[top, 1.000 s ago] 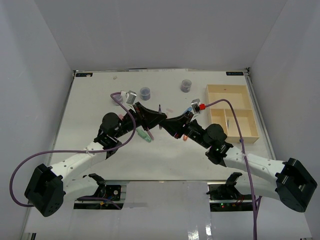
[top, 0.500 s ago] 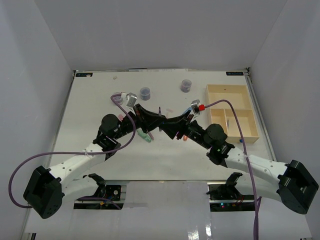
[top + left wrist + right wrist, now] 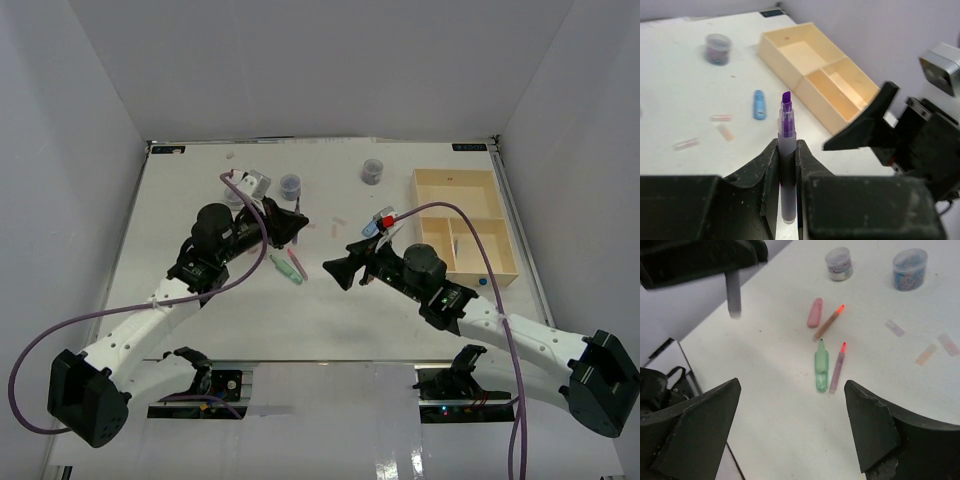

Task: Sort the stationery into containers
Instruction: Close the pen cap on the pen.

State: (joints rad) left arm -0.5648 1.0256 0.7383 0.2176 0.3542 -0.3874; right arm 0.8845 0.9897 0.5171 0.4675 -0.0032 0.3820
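Pointing tip-up, the purple marker (image 3: 785,122) sits clamped in left claw (image 3: 786,146); right claw (image 3: 791,384) gapes.

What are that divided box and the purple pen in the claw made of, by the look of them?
The tray looks like bare pale wood: matte beige, thin flat walls, square joints. The purple marker, pinched in the left gripper, seems plastic: smooth, slightly see-through barrel, probably a felt chisel tip.
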